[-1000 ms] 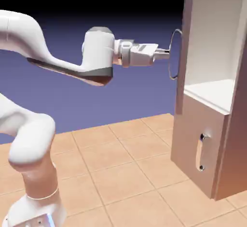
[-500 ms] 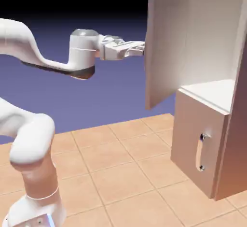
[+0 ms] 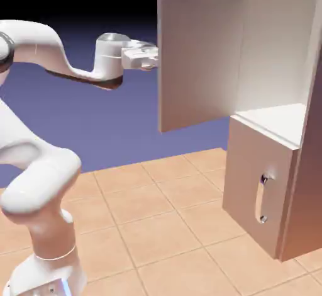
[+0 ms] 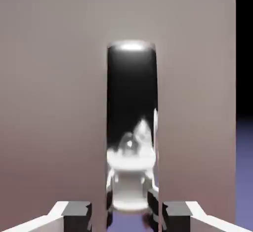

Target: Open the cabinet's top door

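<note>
Two doors: the cabinet stands at the exterior view's right; its top door is swung wide, white interior exposed, lower door shut.
Gripper: the gripper meets the door's outer face at its free edge, fingers pinched on the silver bar handle, which stands mid-frame in the hand view.
Task stage: seemingly near done.
Risk: a further pull with the arm this twisted could slip the polished bar from the fingers, or strain the hinge at its limit.
Risk on release: the door may drift back.
</note>
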`<state>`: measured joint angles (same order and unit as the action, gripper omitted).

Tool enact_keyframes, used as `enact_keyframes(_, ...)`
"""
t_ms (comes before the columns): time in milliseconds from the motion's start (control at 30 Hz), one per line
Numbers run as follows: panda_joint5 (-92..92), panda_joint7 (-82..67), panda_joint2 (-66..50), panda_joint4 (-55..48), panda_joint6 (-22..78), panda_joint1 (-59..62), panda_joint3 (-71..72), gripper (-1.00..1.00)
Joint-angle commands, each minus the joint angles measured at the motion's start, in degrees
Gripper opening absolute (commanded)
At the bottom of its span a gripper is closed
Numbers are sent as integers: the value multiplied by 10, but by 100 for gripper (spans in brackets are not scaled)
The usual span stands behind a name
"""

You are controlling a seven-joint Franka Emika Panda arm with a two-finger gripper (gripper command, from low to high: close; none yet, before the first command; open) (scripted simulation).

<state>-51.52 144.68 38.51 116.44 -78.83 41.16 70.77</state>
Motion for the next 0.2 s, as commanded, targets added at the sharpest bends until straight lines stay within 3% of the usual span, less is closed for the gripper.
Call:
enact_keyframes(0, 6, -2, 0, -16, 15, 21, 19, -100)
enact_keyframes(67, 14, -5, 1, -34, 31, 45, 41, -100)
enact_keyframes(100, 14, -5, 1, -34, 31, 45, 41, 100)
enact_keyframes(167, 20, -8, 4, -54, 43, 61, 61, 100)
